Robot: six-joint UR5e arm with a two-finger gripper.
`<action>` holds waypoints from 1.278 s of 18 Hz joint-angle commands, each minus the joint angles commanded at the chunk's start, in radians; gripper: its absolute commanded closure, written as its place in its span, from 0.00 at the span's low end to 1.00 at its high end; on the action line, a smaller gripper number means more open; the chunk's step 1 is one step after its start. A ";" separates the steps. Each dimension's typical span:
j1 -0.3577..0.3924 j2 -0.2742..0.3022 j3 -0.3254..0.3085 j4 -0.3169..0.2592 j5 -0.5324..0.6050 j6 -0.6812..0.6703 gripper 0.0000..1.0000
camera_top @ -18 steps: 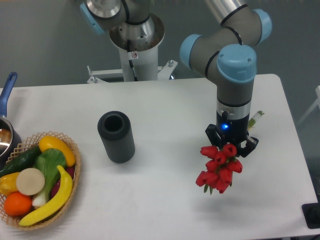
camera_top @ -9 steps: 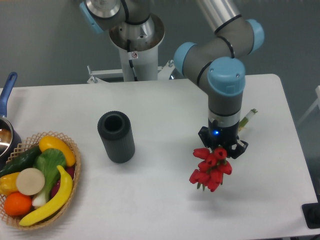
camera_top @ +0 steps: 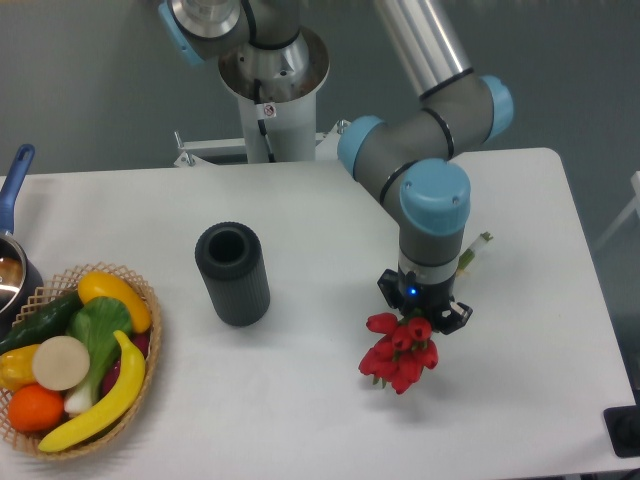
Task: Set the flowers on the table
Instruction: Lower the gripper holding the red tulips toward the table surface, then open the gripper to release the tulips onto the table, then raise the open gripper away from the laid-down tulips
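Nearest, at 8 o'clock: wicker basket (camera_top: pixel 148 310) of fruit and vegetables, resting on the white table (camera_top: pixel 300 420). At 5 o'clock from centre: the flowers (camera_top: pixel 398 352), red buds hanging low over the tabletop, a shadow just beneath; contact with the surface unclear. Directly above: gripper (camera_top: pixel 421 318) clamped around the bunch, stem ends (camera_top: pixel 472 250) poking out toward 1 o'clock behind the wrist. At 9 o'clock from the gripper, well apart: dark cylinder (camera_top: pixel 232 273), upright. Farthest, at 12 o'clock: robot base (camera_top: pixel 271 75).
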 joint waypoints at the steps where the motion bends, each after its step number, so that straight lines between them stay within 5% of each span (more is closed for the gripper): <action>1: 0.000 -0.003 0.003 0.002 0.000 0.000 0.27; 7: 0.002 -0.003 0.003 0.005 0.003 -0.002 0.01; 17: 0.011 0.038 -0.014 0.001 0.014 0.006 0.00; 23: 0.034 -0.024 0.064 0.018 0.055 0.011 0.00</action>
